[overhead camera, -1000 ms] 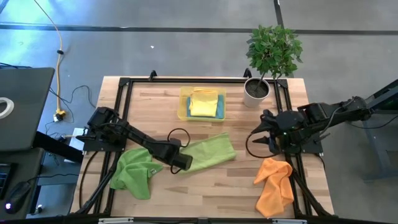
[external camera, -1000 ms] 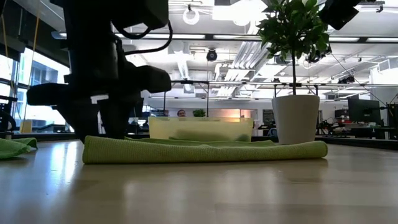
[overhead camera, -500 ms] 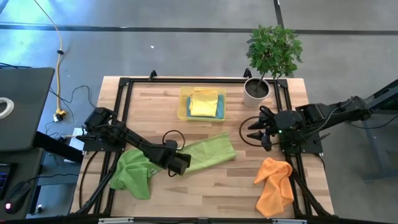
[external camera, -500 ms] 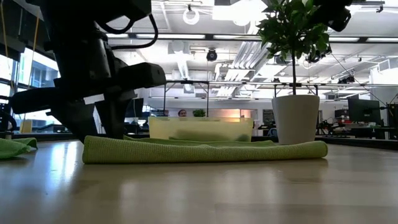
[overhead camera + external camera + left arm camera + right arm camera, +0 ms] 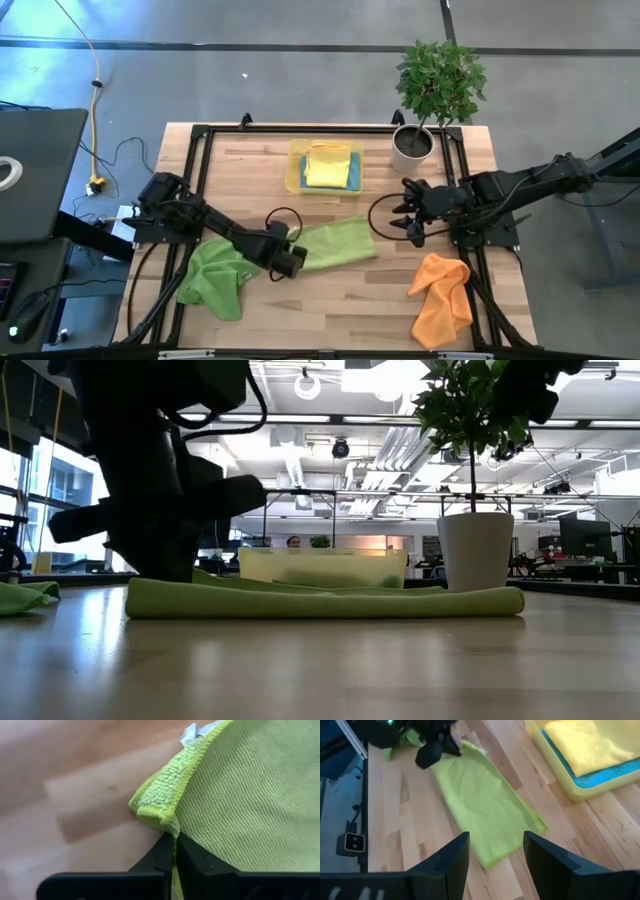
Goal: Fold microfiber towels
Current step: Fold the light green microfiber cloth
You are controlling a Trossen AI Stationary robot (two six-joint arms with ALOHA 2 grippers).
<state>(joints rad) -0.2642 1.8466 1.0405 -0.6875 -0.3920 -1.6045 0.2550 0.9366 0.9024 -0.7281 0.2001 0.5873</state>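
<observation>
From overhead, you look straight down on the whole tabletop (image 5: 330, 300) and both arms. Your low camera sits at tabletop height, facing level across the wood into the room behind, with the flat green towel (image 5: 320, 600) lying close before it. Your left wrist camera presses in very near on that same towel's corner (image 5: 160, 805). Your right wrist camera stands farther back and looks across the towel (image 5: 485, 810) towards the yellow tray (image 5: 580, 785), which the overhead and low views share.
</observation>
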